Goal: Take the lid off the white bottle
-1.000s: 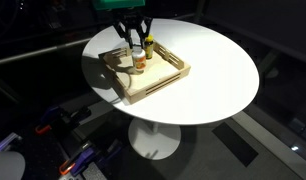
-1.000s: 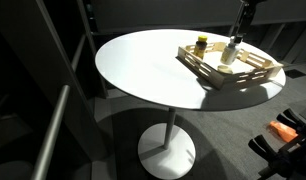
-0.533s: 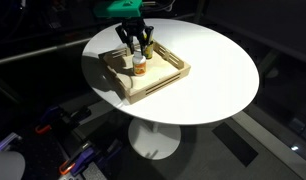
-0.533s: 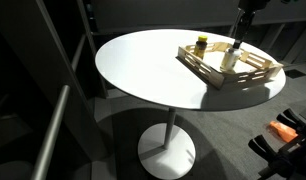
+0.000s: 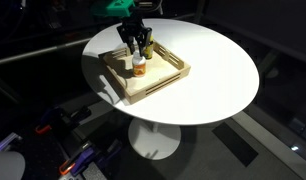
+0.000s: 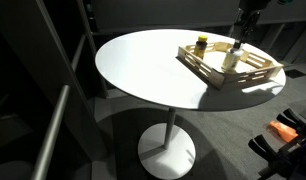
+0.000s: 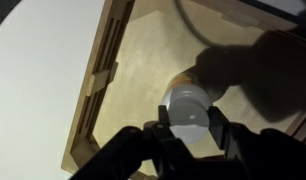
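Note:
The white bottle [image 5: 139, 67] with its orange band stands in the wooden tray [image 5: 153, 88]; it also shows in an exterior view [image 6: 230, 60]. My gripper [image 5: 135, 45] hangs just above it, also in an exterior view [image 6: 240, 38]. In the wrist view my gripper [image 7: 188, 126] is shut on the small round white lid [image 7: 186, 105], one finger on each side. The bottle body [image 7: 191, 77] shows partly beyond the lid, in shadow.
A taller dark bottle with a yellow cap [image 6: 201, 43] stands in the same tray, close to my gripper. The tray's raised rim [image 7: 103, 60] runs along the left. The tray sits on a round white table [image 5: 213, 60]. Dark floor and clutter surround the table.
My gripper has come down a little at the white bottle's top, with the lid between its fingers. The bottle stays in the tray.

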Controlling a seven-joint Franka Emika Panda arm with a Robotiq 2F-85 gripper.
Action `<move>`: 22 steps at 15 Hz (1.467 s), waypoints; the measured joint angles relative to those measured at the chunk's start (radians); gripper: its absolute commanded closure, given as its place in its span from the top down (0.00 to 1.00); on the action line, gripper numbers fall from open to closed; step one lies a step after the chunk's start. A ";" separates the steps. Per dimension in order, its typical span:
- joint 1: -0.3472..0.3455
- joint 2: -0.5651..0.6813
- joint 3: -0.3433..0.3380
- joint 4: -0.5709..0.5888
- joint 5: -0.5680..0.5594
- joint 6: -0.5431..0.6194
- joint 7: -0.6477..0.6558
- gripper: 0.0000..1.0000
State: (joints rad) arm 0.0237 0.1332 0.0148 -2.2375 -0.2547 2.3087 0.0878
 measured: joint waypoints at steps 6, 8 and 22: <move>0.013 0.001 0.000 0.019 0.000 -0.082 0.073 0.19; 0.014 0.001 0.000 0.019 -0.006 -0.082 0.054 0.19; 0.016 -0.013 0.003 0.023 -0.059 -0.054 -0.221 0.19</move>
State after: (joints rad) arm 0.0395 0.1200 0.0180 -2.2147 -0.3136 2.2550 -0.1330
